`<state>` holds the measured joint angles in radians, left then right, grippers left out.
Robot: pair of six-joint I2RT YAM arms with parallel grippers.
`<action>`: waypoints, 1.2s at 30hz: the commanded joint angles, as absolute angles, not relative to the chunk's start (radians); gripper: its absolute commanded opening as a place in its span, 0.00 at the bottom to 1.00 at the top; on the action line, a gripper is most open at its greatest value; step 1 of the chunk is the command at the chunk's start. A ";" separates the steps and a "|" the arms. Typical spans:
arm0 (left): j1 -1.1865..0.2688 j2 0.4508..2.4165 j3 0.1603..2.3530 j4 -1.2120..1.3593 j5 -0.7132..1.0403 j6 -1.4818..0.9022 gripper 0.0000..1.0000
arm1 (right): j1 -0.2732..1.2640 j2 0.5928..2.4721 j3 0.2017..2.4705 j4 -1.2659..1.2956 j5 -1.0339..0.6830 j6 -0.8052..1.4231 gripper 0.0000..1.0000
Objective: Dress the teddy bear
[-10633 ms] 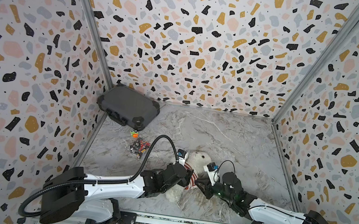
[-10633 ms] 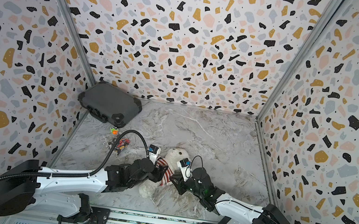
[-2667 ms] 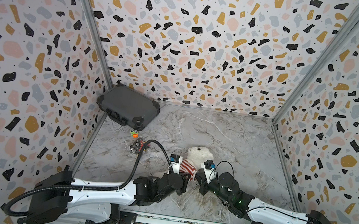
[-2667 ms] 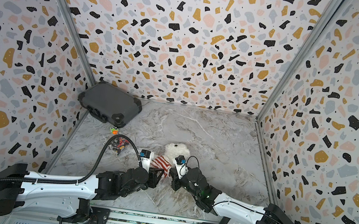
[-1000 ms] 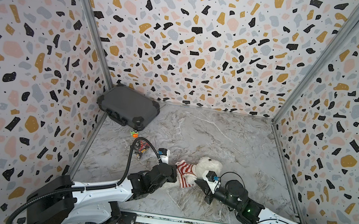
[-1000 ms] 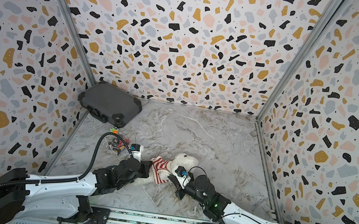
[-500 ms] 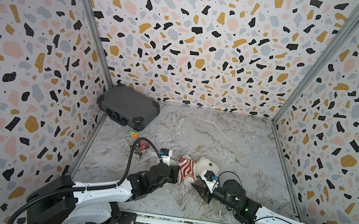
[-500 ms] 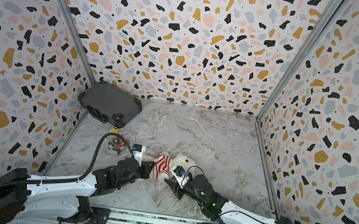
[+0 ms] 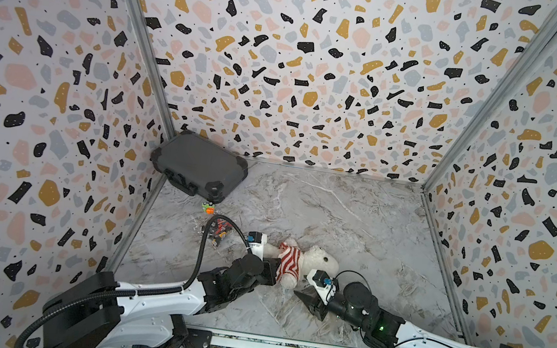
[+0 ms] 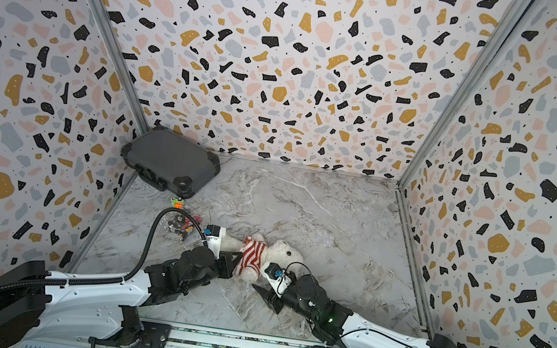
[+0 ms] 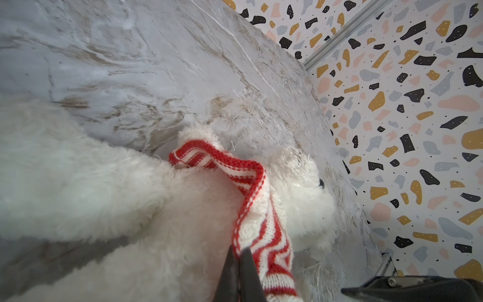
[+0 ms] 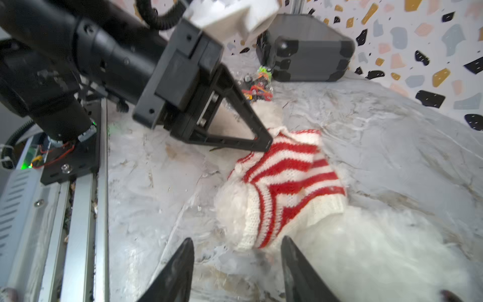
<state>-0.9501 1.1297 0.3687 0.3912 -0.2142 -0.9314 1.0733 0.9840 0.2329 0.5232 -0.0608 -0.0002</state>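
Teddy bear (image 9: 321, 261) lies on the marble bench (image 9: 356, 225), front-middle, between my two arms in both top views. Its head points toward my right side and its legs toward my left. White fluffy plush, one dark eye visible in the left wrist view.

A striped sweater (image 9: 289, 264) (red and white knit) is on the bear's torso. It sits bunched high at the chest on one side, with the white belly fur bare below it. One paw (image 12: 231, 209) sticks out of a sleeve cuff.

My left hand (image 11: 238, 257) is closed, fingertips pinched together on the edge of the striped sweater. The right wrist view shows its tip touching the knit on the far side of the torso.

My right hand (image 12: 237, 239) is open, fingers spread and holding nothing. It sits low over the bench at the bear's front side, just beside the sleeved paw. I cannot tell if a finger touches the fur.

A dark grey hard case (image 9: 198, 166) sits in the back left corner, lying flat and turned at an angle. Some small colourful toys (image 9: 218, 230) lie between the case and my left arm, well apart from the bear. A tiny orange-green piece (image 9: 208, 207) is near the case.
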 commanded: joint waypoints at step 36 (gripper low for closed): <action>-0.953 1.106 0.354 0.411 -0.217 -0.947 0.00 | 1.148 1.290 0.395 0.603 0.111 -0.201 0.01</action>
<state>-0.9512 1.1294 0.3660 0.4034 -0.1928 -0.9573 1.1450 1.3197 0.3874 0.6121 0.0803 -0.1978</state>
